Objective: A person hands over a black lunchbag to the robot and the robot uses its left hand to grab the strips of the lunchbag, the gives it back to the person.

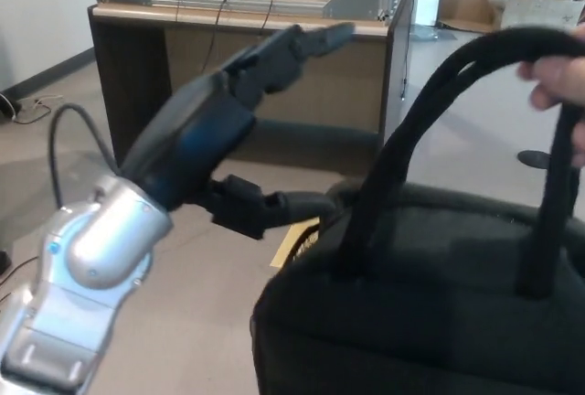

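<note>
A black lunchbag (430,313) fills the lower right of the head view, hanging close to the camera. Its black straps (430,112) arch up to the top right, where a person's hand (562,80) holds them. My left hand (238,130) reaches in from the lower left on a silver forearm. Its fingers are spread, the upper ones pointing up and right, the thumb (274,205) stretched toward the bag's left side. The hand is open, just left of the straps, and grips nothing. My right hand does not show.
A dark wooden desk (247,25) with a metal frame and cables stands behind. A yellow sheet (291,244) on the grey floor is mostly hidden by the bag. A cardboard box (539,11) sits far right.
</note>
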`<state>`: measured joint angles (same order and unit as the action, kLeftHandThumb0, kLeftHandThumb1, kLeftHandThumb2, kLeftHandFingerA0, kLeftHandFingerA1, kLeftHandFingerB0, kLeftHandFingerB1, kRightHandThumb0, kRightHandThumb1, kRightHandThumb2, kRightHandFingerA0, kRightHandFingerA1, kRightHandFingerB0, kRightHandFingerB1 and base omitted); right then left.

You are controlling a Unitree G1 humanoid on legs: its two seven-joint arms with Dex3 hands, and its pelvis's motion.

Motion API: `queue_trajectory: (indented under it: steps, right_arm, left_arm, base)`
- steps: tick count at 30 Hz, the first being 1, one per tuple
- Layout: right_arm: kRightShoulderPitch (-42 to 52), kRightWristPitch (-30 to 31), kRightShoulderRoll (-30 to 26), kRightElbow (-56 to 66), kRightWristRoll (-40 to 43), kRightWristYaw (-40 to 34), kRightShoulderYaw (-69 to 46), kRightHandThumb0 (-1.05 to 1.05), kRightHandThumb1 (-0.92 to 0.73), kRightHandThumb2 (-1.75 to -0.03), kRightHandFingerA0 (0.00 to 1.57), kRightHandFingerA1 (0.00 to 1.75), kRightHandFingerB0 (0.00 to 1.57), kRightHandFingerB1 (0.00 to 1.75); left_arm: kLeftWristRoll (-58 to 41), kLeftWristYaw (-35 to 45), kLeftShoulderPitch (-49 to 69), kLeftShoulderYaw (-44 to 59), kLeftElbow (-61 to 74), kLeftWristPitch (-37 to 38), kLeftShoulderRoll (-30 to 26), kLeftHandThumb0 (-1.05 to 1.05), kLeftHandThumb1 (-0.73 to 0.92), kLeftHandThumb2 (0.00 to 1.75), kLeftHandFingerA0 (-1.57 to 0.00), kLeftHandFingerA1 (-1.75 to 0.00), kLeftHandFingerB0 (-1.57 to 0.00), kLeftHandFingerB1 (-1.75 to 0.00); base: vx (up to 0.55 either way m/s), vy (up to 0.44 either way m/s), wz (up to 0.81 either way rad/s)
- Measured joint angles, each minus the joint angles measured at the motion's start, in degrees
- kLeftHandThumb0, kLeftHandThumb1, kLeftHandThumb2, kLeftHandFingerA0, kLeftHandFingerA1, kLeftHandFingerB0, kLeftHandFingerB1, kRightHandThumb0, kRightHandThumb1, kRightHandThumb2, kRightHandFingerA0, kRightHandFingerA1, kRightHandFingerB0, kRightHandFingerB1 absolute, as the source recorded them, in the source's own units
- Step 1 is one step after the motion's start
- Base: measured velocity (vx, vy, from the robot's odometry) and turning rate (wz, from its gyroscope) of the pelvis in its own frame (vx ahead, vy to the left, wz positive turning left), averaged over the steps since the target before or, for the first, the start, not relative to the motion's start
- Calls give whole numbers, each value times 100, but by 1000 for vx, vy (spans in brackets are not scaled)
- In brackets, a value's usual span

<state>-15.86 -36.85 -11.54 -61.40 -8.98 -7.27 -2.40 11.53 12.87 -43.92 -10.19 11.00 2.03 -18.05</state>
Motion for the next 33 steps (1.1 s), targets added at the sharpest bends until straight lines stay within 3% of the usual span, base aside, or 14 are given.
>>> queue_trajectory:
  steps: [2, 11, 12, 13, 14, 15, 16, 19, 21, 23, 25, 27, 29, 33]
  right_arm:
    - [16, -10, 1, 1, 0, -2, 0, -47, -54, -56, 60, 46, 35, 32]
    - [37, -65, -15, -8, -7, -24, 19, -51, -56, -57, 59, 47, 34, 32]
    - [36, -71, -17, -16, -8, -22, 22, -50, -56, -57, 60, 47, 35, 32]
    - [32, -80, -18, -30, -8, -22, 30, -50, -56, -57, 60, 47, 35, 32]
    - [30, -87, -21, -43, -14, -23, 43, -51, -57, -57, 60, 47, 35, 32]
    - [30, -94, -28, -53, -27, -28, 68, -50, -57, -57, 59, 47, 35, 32]
    - [30, -96, -43, -56, -44, -34, 93, -49, -57, -57, 58, 47, 35, 32]
    - [27, -106, -53, -75, -43, -20, 99, -48, -56, -57, 58, 46, 36, 32]
    - [27, -110, -53, -94, -43, -13, 101, -49, -56, -57, 58, 46, 35, 32]
    - [27, -110, -48, -96, -41, -4, 101, -49, -56, -57, 58, 46, 35, 32]
    - [27, -114, -44, -96, -42, 1, 105, -49, -56, -57, 60, 46, 35, 32]
    - [27, -115, -41, -96, -46, -2, 118, -48, -57, -57, 59, 46, 35, 32]
    - [29, -118, -42, -96, -48, -7, 129, -48, -57, -57, 61, 47, 37, 32]
    - [44, -161, -43, -97, -50, -8, 140, -48, -57, -57, 61, 47, 37, 32]
  left_arm:
    - [10, 14, 14, -52, 78, -60, 85, -60, 39, 71, -11, -40, -4, -21]
    - [61, 103, 90, -138, 727, -426, 450, -57, 37, 76, -5, -37, 0, -18]
    - [63, 113, 90, -122, 777, -462, 451, -61, 50, 55, -12, -28, -1, -20]
    - [66, 124, 90, -93, 844, -517, 450, -61, 50, 55, -12, -28, -1, -20]
    - [67, 136, 90, -67, 908, -574, 449, -62, 53, 56, -12, -29, 0, -19]
    - [68, 152, 90, -30, 990, -646, 449, -65, 43, 79, -4, -39, -2, -16]
    - [68, 172, 89, -5, 1059, -711, 448, -66, 54, 63, -11, -33, -4, -17]
    - [77, 212, 87, 44, 1211, -908, 445, -64, 54, 56, -16, -30, 0, -23]
    - [81, 235, 77, 57, 1278, -1038, 453, -65, 42, 76, -11, -42, -2, -17]
    - [91, 240, 54, 22, 1269, -1124, 474, -60, 49, 56, -15, -30, 0, -20]
    - [130, 238, 32, -60, 1245, -1168, 506, -61, 40, 73, -12, -42, -2, -17]
    - [194, 230, 13, -171, 1176, -1189, 533, -59, 48, 55, -24, -33, -1, -25]
    - [314, 198, -5, -305, 1064, -1188, 564, -62, 40, 72, -13, -41, -4, -19]
    - [692, 108, -57, -680, 748, -1203, 619, -60, 41, 72, -17, -41, -5, -21]
  base:
    - [0, 0, 0]
    - [0, 0, 0]
    - [0, 0, 0]
    - [0, 0, 0]
    - [0, 0, 0]
    - [0, 0, 0]
    - [0, 0, 0]
    - [0, 0, 0]
    - [0, 0, 0]
    - [0, 0, 0]
    - [0, 0, 0]
    - [0, 0, 0]
    - [0, 0, 0]
    - [0, 0, 0]
